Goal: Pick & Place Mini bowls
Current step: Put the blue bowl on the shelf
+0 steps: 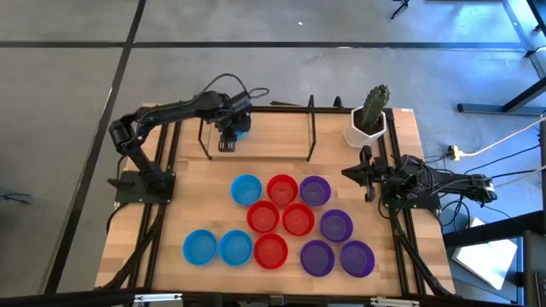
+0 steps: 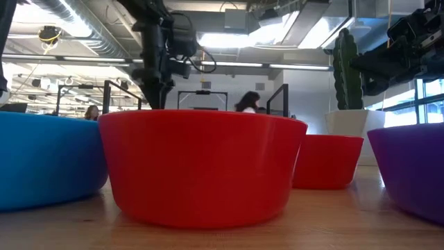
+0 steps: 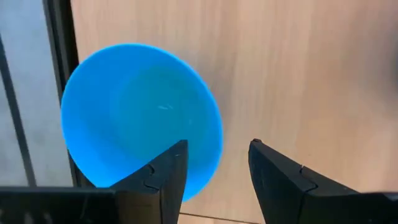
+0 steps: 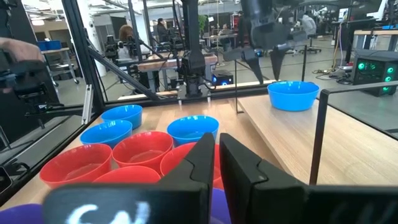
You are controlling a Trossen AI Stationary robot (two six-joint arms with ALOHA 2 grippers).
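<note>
In the high view the left gripper (image 1: 227,136) hid most of a blue bowl (image 1: 241,132), and in the low view picture edges cropped the nearest purple bowl (image 2: 415,170).

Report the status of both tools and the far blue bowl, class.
Left tool open above the lone blue mini bowl, not gripping. Right tool shut, parked at table's right edge. Nothing in the way.
</note>
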